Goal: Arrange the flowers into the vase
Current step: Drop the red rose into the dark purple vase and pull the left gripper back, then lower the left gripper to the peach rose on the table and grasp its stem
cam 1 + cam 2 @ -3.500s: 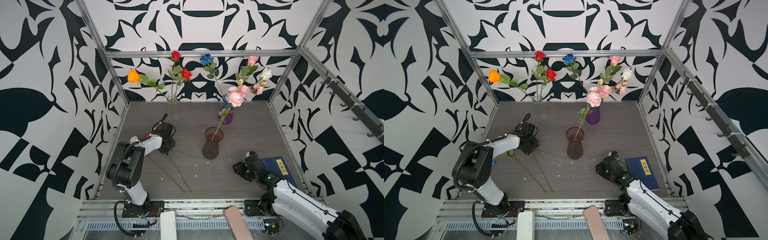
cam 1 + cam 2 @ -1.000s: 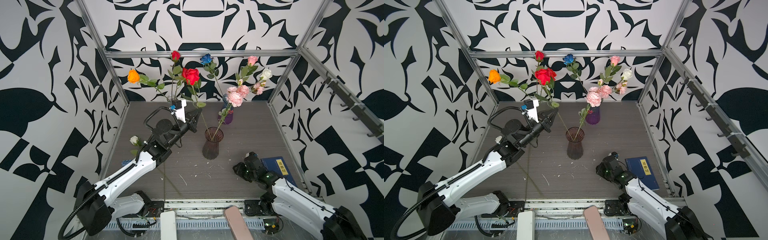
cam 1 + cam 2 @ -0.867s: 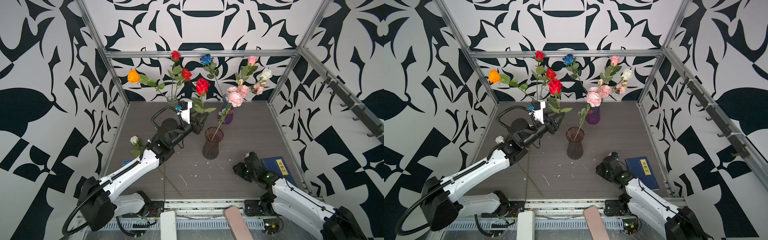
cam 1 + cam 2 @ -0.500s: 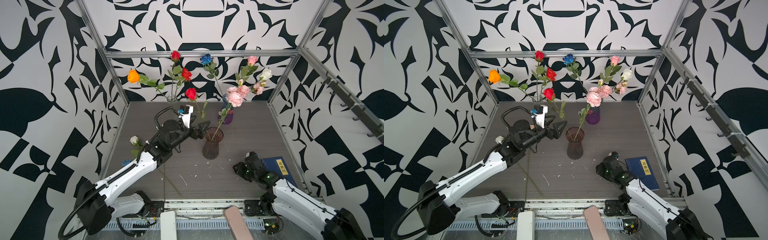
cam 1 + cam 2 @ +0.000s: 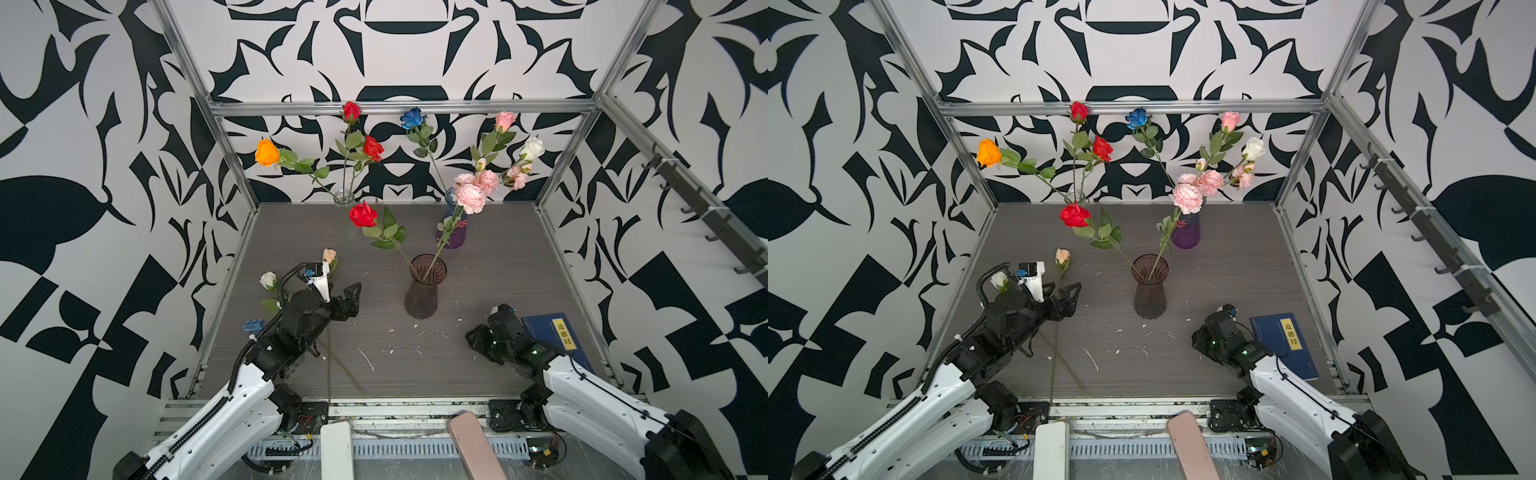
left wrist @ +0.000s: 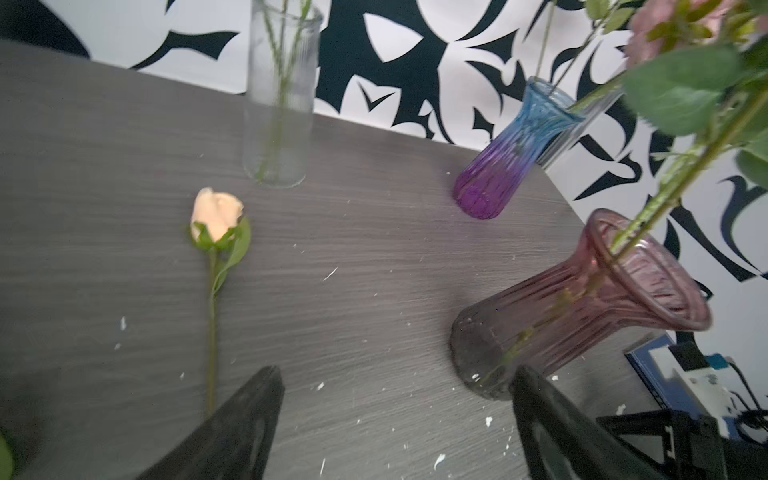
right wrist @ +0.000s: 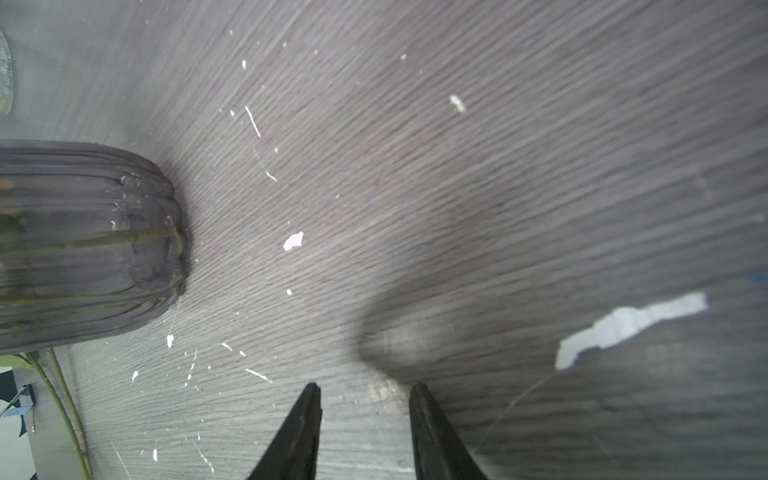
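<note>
Left hand [image 6: 397, 374] stands wide open, empty. Peach artificial rosebud on a thin green stem [image 6: 217, 214] lies flat on the grey desk [image 6: 374, 270], just ahead of that hand. Expect low weight, a bendable stem and a crushable bloom: grip mid-stem. Right hand [image 7: 365, 395]: jaws part-open, empty.

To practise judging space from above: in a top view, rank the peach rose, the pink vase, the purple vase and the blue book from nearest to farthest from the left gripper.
1. peach rose, lying just beyond the left gripper.
2. pink vase, mid-table, to its right.
3. purple vase, at the back.
4. blue book, front right.
</note>
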Motion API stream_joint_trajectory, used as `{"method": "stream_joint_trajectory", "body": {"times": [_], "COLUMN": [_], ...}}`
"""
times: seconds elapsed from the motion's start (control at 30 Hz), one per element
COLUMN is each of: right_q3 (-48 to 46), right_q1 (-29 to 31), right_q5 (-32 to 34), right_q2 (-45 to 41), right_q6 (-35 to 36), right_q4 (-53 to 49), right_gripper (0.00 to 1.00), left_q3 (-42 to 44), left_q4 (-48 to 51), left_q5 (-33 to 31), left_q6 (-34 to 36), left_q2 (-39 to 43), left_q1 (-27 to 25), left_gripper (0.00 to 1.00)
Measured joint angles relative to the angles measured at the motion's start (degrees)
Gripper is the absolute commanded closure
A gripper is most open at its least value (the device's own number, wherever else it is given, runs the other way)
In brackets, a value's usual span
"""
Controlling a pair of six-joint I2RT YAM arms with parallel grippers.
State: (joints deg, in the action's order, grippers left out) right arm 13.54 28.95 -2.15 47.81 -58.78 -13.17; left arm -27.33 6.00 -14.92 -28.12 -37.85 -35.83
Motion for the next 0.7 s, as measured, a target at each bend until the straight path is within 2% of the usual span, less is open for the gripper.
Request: {"method": "stream_joint_trajectory", "body": {"times": [0.1, 0.27, 0.43, 0.6, 0.7], "right_q3": [0.0, 0.0, 0.0, 0.0, 0.0], "right_q1": [0.0, 0.0, 0.0, -0.1, -0.1], "right_q5": [0.0, -0.2, -0.4, -0.4, -0.5], "right_q2": [0.0, 0.2, 0.7, 0.6, 0.3], "right_q6": [0.0, 0.0, 0.0, 0.0, 0.0], "right_q4": [0.2, 0.3, 0.8, 0.8, 0.8], "right_gripper": [0.61, 0.61, 0.61, 0.61, 0.61], "left_q3": [1.7, 2.2, -1.2, -8.4, -10.9], "left_q4": [2.9, 5.1, 10.1, 18.8, 21.4], "left_q5": [-2.5, -4.9, -7.0, -11.3, -12.7], "left_q6": [-1.9, -4.8, -9.4, -16.5, -18.8], "left_q2": [1.2, -0.1, -9.5, -19.3, -22.8], "left_q1": [0.3, 2.3, 6.0, 8.2, 9.3], "left_gripper": [0.00, 0.01, 0.01, 0.01, 0.01]}}
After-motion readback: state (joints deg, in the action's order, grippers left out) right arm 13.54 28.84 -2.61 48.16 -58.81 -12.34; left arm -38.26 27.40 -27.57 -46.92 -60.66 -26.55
